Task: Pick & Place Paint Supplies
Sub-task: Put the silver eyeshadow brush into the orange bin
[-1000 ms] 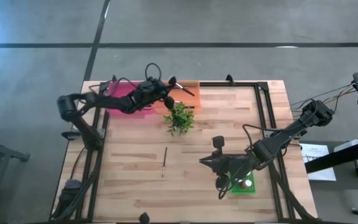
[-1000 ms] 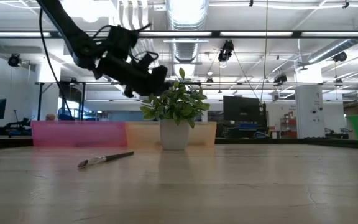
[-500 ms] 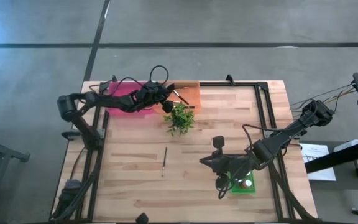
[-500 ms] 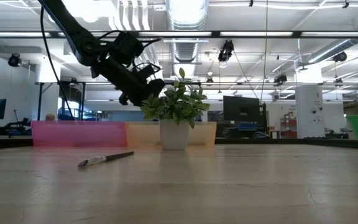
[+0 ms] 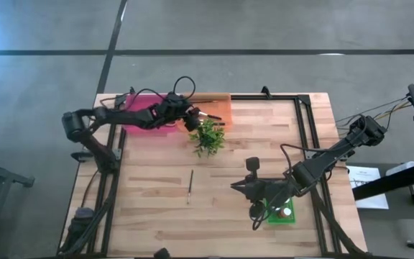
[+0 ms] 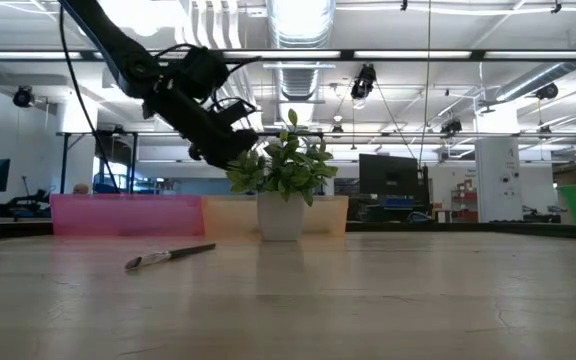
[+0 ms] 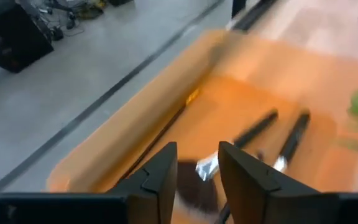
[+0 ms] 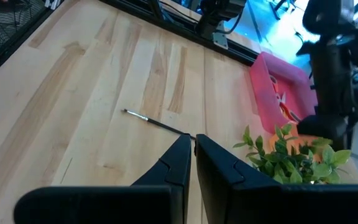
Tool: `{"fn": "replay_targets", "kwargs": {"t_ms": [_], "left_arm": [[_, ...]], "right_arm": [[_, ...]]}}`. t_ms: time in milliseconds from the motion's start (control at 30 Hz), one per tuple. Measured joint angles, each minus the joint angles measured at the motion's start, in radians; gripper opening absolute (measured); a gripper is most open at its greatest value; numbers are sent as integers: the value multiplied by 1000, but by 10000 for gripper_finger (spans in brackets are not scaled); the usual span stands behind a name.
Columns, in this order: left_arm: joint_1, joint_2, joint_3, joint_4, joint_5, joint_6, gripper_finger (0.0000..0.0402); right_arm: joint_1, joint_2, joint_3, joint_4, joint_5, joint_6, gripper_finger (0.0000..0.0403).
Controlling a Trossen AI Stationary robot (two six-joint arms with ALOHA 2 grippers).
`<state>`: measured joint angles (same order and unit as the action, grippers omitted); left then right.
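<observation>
1. Just behind the leafy green potted plant (image 5: 207,137), over the shallow orange plastic tray (image 5: 221,108): left tool (image 7: 194,155), fingers parted, clamping nothing.
2. Below that gap, lying in the orange tray: thin dark-handled brush with silver ferrule and fluffy brown head (image 7: 205,169), with two more dark-handled brushes (image 7: 253,130) alongside.
3. In front of the plant, alone on the bare wooden counter (image 5: 149,208): one thin dark paintbrush (image 5: 190,186), flat, well apart from both tools.
4. Likely very light, stiff and narrow, apt to roll or swivel in a pinch; best taken mid-handle, across the shaft, never by the soft bristles.
5. Low to the counter, so fingertips to come almost to the wood.
6. To the front right of the plant, near the small green tray (image 5: 282,214): right tool (image 5: 237,187), fingers pressed together, empty, waiting.
7. Hard to make out: the left wrist view smeared, so contact between brush head and fingers unclear; contents of the pink tray (image 5: 144,119) beside the orange one unreadable; green tray's contents partly hidden by the right arm.
</observation>
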<state>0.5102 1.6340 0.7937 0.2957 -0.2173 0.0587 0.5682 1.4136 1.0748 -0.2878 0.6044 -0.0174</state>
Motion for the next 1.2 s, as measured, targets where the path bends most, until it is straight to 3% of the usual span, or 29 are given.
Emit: {"fn": "replay_targets", "kwargs": {"t_ms": [167, 300, 433, 533, 733, 900, 1000, 1200], "left_arm": [[-12, -144, 0, -339, 58, 52, 130], [-61, -274, -16, -630, 254, 54, 130], [-189, -389, -111, -685, 473, 73, 130], [-328, -454, -179, -678, 528, 108, 130], [-659, -485, -284, -454, 469, 251, 131], [-918, -437, -299, -282, 142, 386, 131], [-980, -384, -262, -259, 22, 380, 131], [-994, -203, -145, -314, 14, 428, 131]], "right_arm": [[0, 0, 0, -3, 0, 3, 22], [0, 0, 0, -5, 0, 1, 22], [0, 0, 0, -5, 0, 8, 22], [0, 0, 0, -5, 0, 13, 22], [0, 0, 0, -5, 0, 10, 22], [1, 0, 0, -5, 0, 2, 22], [1, 0, 0, -5, 0, -1, 22], [1, 0, 0, -2, 0, -1, 22]]}}
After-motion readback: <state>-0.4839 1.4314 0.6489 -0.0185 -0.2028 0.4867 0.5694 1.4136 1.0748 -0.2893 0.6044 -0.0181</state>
